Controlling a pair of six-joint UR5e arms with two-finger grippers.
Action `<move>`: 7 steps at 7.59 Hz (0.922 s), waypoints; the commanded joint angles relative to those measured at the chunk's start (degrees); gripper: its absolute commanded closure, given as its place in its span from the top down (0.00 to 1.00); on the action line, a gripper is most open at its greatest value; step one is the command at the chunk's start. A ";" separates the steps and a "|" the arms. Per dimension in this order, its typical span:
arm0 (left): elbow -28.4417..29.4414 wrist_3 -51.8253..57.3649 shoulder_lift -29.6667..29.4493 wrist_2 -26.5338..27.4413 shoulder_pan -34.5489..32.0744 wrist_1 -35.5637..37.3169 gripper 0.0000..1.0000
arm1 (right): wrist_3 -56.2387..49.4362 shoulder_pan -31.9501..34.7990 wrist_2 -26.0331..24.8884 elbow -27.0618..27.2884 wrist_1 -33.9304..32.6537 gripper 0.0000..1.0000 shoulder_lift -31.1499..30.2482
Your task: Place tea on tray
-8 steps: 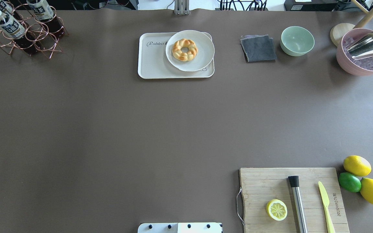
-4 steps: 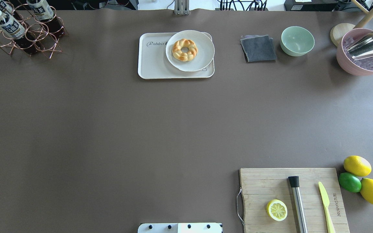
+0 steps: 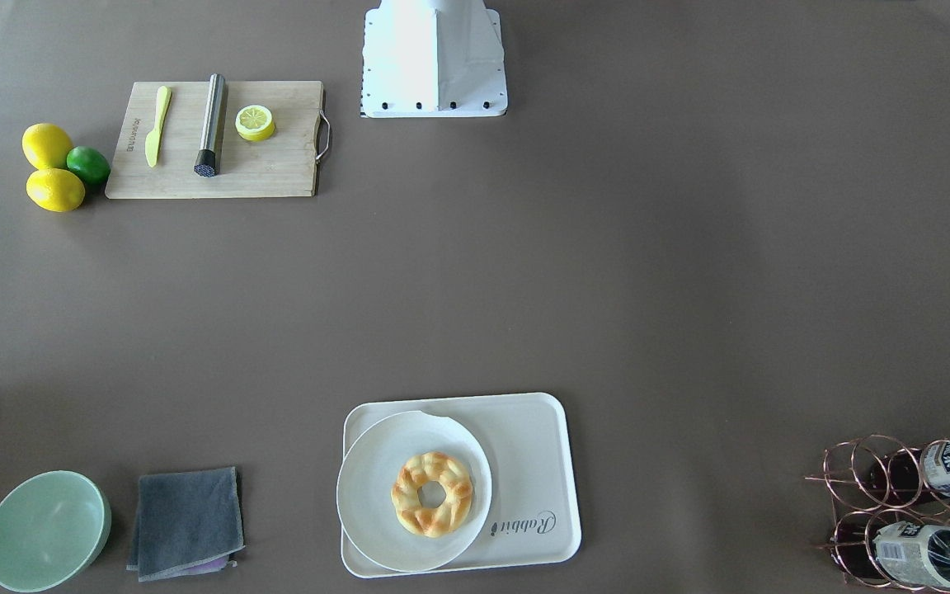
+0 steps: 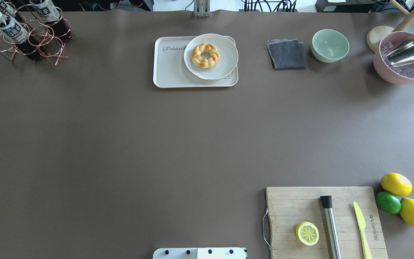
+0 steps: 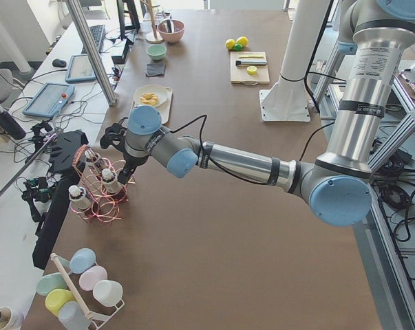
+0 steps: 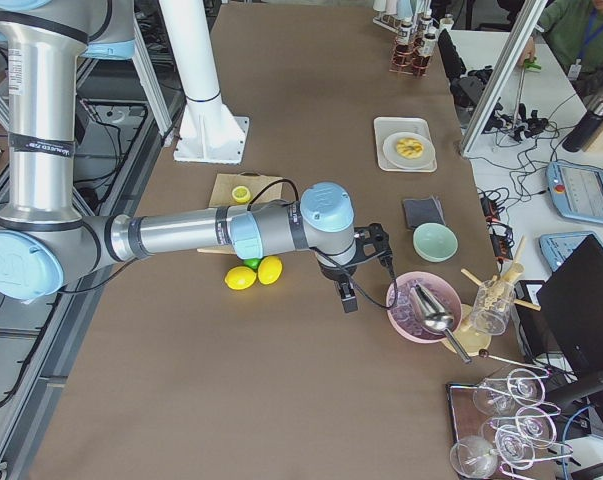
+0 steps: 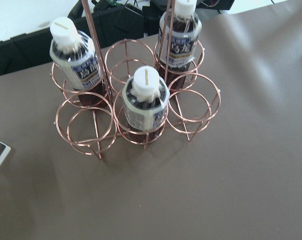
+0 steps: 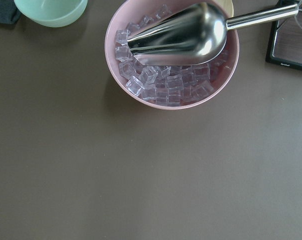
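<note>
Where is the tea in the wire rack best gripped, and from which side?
Grip the tea just below its cap, coming straight down from above. Wire rings of the rack enclose its lower body, so only the top stands free, and it would likely have to lift out vertically.

Doughnut (image 4: 205, 55) on round white plate (image 4: 226, 54)

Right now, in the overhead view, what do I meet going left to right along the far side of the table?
rack → tray → cloth → green bowl → pink bowl
</note>
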 commanded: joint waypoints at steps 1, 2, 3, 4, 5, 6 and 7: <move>11.69 -5.41 -7.25 11.35 3.59 -11.16 0.99 | 10.31 -4.48 -0.09 -0.50 6.87 1.00 0.48; 16.09 -10.22 -8.83 12.44 5.79 -17.48 0.97 | 11.04 -4.83 -0.09 -0.50 7.24 1.00 0.48; 18.48 -14.09 -9.46 12.45 7.03 -21.11 0.97 | 10.96 -4.92 -0.18 -0.50 7.33 1.00 0.56; 19.03 -16.39 -10.51 12.45 7.13 -21.85 0.97 | 10.96 -4.93 -0.18 -0.50 7.33 1.00 0.56; 19.20 -19.81 -10.69 12.71 7.13 -23.59 0.97 | 10.96 -5.01 -0.18 -0.50 7.33 1.00 0.65; 20.86 -22.19 -11.22 14.54 7.22 -26.22 0.95 | 10.96 -5.01 -0.18 -0.50 7.33 1.00 0.74; 24.88 -24.22 -12.70 16.13 7.65 -30.60 0.93 | 10.96 -5.01 -0.18 -0.58 7.33 1.00 0.91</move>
